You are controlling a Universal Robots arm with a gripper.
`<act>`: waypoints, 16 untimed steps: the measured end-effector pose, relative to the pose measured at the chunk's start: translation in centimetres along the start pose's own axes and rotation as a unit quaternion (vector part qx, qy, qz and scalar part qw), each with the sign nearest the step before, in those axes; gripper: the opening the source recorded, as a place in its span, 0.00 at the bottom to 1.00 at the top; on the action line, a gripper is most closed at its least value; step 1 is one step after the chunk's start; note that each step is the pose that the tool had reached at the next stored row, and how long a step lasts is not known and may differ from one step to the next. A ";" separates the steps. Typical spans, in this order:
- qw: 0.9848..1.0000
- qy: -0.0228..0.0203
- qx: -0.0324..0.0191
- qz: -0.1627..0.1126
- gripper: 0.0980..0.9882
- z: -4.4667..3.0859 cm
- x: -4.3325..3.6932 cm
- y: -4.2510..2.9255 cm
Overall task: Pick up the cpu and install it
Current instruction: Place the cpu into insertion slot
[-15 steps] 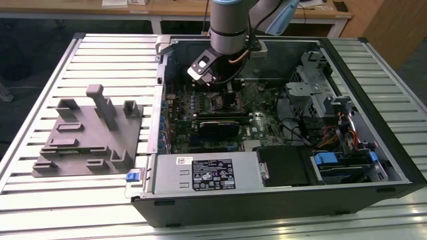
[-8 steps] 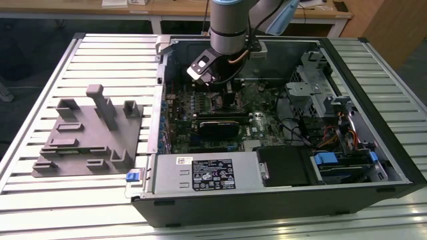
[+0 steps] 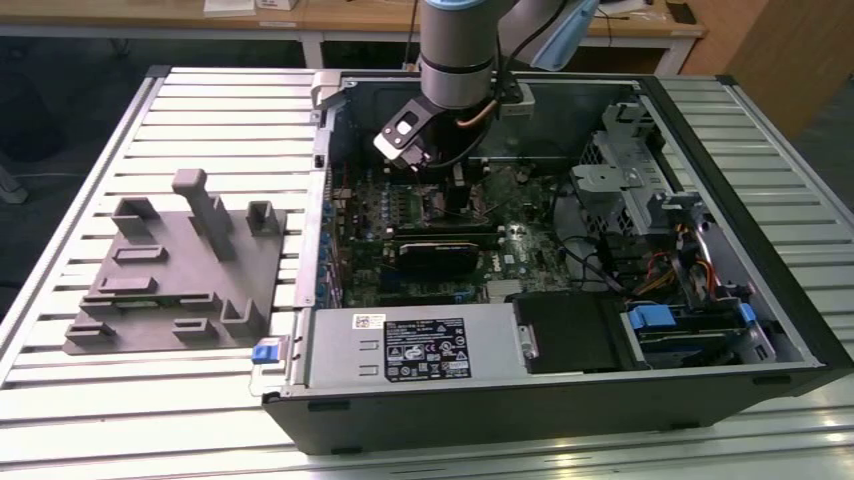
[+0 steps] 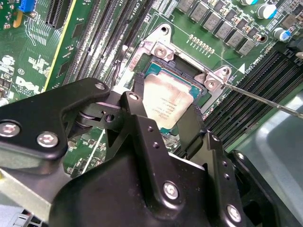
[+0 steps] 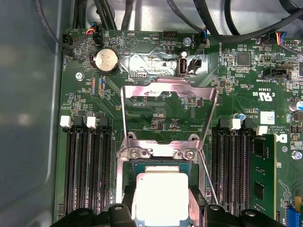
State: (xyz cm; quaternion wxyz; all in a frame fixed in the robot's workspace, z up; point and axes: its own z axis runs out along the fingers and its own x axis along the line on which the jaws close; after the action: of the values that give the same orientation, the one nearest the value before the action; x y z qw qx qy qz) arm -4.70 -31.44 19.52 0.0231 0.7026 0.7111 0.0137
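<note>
The cpu [image 5: 160,196] lies in the socket [image 5: 142,152], memory slots [image 5: 87,175] flanking.

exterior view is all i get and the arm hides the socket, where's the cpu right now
Observer: In both wrist views the cpu lies inside the socket, silvery top up, with the gripper right at it.
Operator: is the plate closed over it
Observer: No. In the first wrist view the metal load plate is swung open, away from the chip.
Operator: and the lever
Observer: In the second wrist view the thin wire lever sticks out to one side of the socket, not across the chip.
</note>
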 end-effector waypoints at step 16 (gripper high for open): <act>1.000 0.000 0.000 0.000 0.57 -0.81 -0.01 0.04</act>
State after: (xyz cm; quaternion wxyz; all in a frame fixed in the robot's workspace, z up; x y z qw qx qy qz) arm -4.70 -31.44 20.33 0.0228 0.7026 0.7111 0.0140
